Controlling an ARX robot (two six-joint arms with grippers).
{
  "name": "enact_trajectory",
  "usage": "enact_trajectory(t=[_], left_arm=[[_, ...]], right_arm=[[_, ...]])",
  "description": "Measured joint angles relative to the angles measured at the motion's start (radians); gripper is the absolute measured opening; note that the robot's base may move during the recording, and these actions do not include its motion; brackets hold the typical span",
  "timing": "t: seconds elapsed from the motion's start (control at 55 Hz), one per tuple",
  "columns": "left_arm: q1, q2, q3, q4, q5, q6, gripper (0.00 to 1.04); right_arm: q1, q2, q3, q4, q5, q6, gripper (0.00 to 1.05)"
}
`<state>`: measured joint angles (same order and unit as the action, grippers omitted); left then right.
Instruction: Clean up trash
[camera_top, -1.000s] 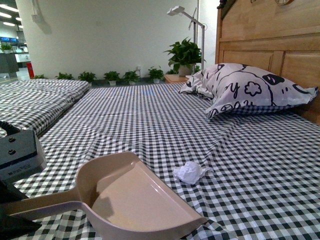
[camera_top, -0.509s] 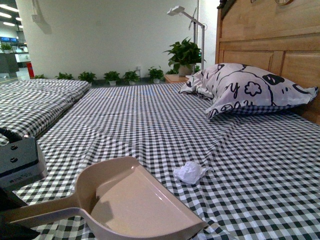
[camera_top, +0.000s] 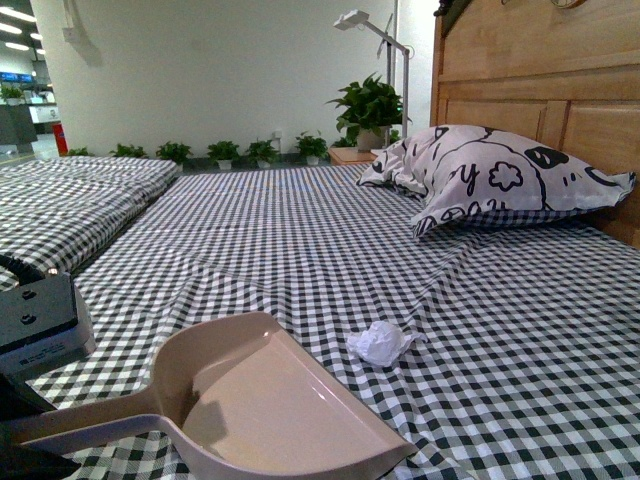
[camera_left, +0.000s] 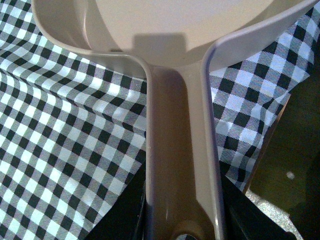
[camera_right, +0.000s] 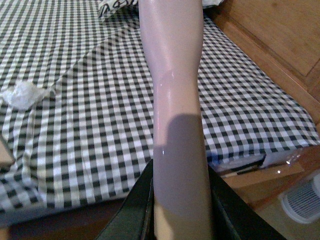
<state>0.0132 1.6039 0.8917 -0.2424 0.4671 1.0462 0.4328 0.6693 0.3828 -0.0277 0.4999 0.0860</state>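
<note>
Trash: 1 piece only, a small crumpled white paper ball, lumpy and creased, w/ a thin bit sticking out on one side. It lies on the black-and-white checked sheet, lower ctr of the front view. It sits near the far corner of the dustpan mouth, not touching it and not in the pan. It also shows in the R wrist view, flat on the sheet.

Dustpan: 1, pinkish-beige, lower left of the front view, handle running off toward the left edge. L gripper: black fingers closed tight on either side of the dustpan handle, holding it. R gripper: fingers clamped on 1 pinkish handle. Its far end runs out of frame, so can't tell what tool it is.

Bg, front view:
- 1 pillow, black-and-white cartoon print, upper right, against 1 wooden headboard.
- 1 white lamp, top ctr.
- 1 big potted plant below the lamp.
- Row of small pot plants along the wall, at least 5.
- 1 second checked mattress, mid left.
</note>
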Motion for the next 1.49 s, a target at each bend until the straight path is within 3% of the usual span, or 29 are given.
enact_trajectory(t=[0.127, 0.327, 0.691, 1.091, 1.364, 1.491], left_arm=[[0.0, 0.0, 0.0, 0.0, 0.0, 0.0, 0.27], [0.0, 0.0, 0.0, 0.0, 0.0, 0.001, 0.27], [0.0, 0.0, 0.0, 0.0, 0.0, 0.002, 0.27], [0.0, 0.0, 0.0, 0.0, 0.0, 0.002, 0.27], [0.0, 0.0, 0.0, 0.0, 0.0, 0.003, 0.27], [0.0, 0.0, 0.0, 0.0, 0.0, 0.004, 0.27]], right_arm=[[-0.097, 0.244, 0.069, 0.204, -0.117, -0.014, 0.21], [-0.111, 0.644, 0.255, 0.314, -0.201, -0.052, 0.21], [-0.05, 1.004, 0.526, 0.328, -0.141, -0.211, 0.21], [-0.064, 1.208, 0.65, 0.354, -0.033, -0.422, 0.21], [-0.026, 1.255, 0.657, 0.252, -0.121, -0.465, 0.21], [0.01, 1.241, 0.644, 0.185, -0.225, -0.444, 0.21]])
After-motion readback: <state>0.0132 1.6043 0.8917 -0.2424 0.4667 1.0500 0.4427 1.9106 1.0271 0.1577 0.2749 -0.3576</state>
